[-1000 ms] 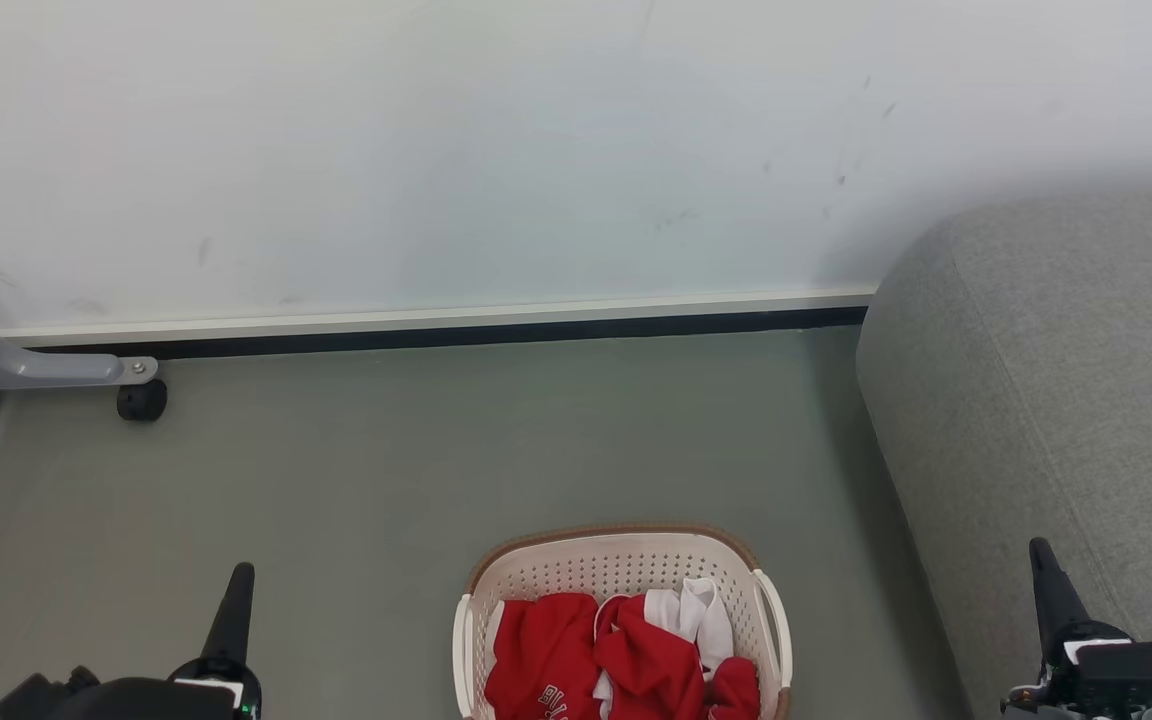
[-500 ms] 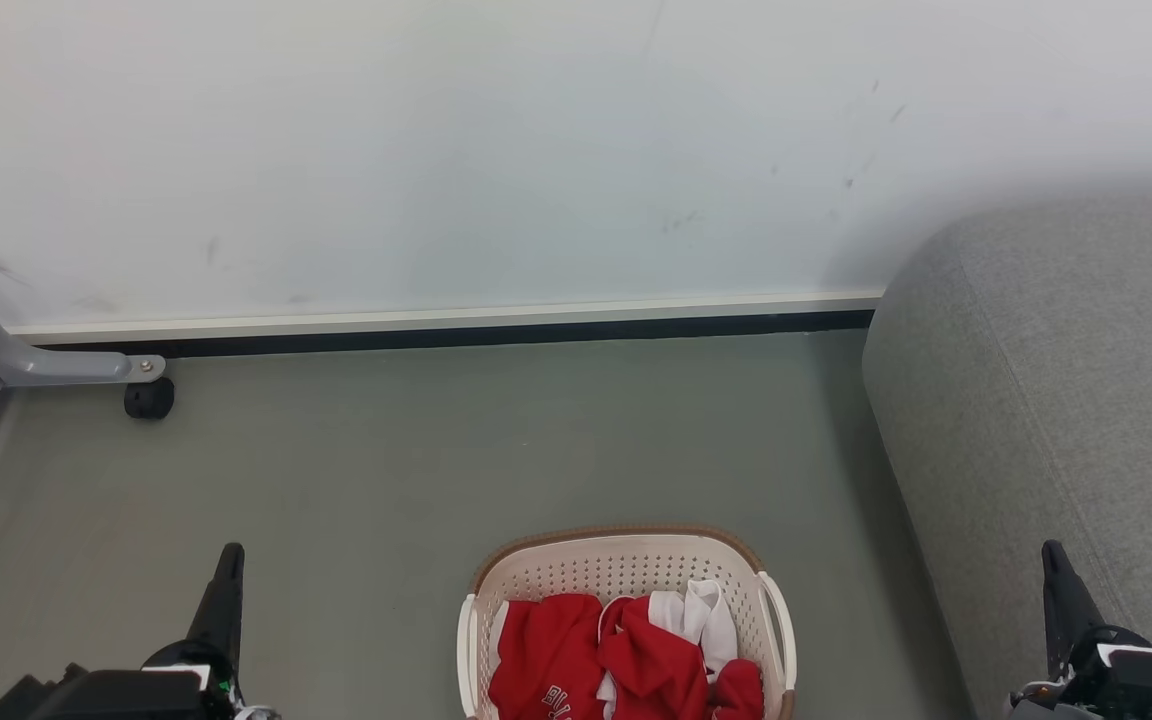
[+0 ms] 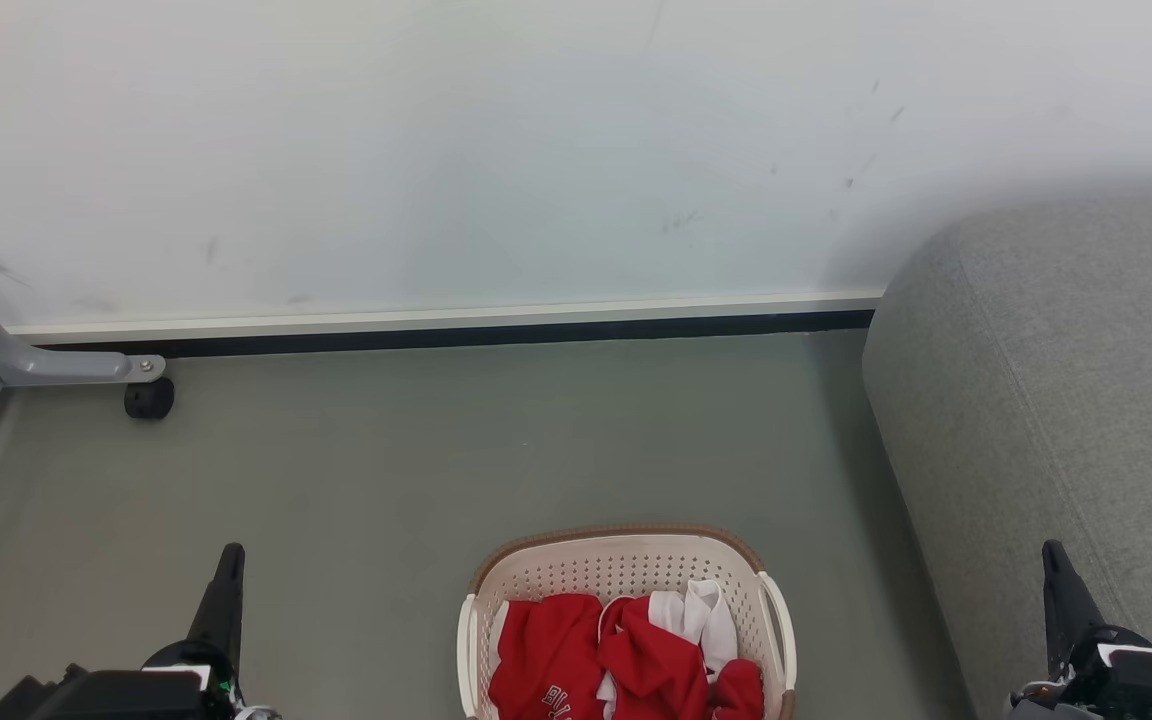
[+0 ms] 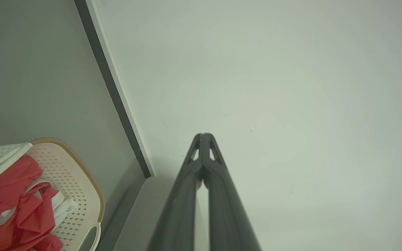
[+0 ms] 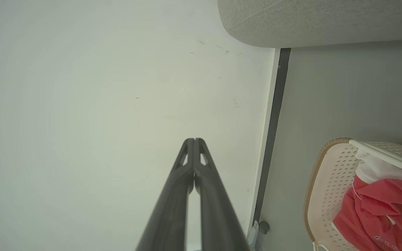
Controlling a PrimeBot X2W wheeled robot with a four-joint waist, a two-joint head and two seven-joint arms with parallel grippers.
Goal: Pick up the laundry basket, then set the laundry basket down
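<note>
The laundry basket (image 3: 626, 565) is cream-white perforated plastic with a brown woven-look rim and white side handles. It stands on the grey floor at the bottom middle of the head view, holding red and white clothes (image 3: 626, 650). My left gripper (image 3: 229, 560) is at the lower left, shut, well clear of the basket. At the lower right my right gripper (image 3: 1051, 555) is shut too, beside the sofa. The left wrist view has the basket (image 4: 79, 181) at its lower left and the shut fingertips (image 4: 203, 137). The right wrist view has the basket (image 5: 323, 181) at its lower right and the shut fingertips (image 5: 194, 143).
A grey fabric sofa (image 3: 1056, 400) fills the right side, close to the basket. A pale wall (image 3: 436, 150) with a dark skirting strip (image 3: 456, 335) runs across ahead. A grey metal leg with a black castor (image 3: 146, 398) stands at the far left.
Between 1.0 s and 0.5 s ago the camera shifted slightly and my left gripper rose a little higher in the head view. Nothing has moved since then.
</note>
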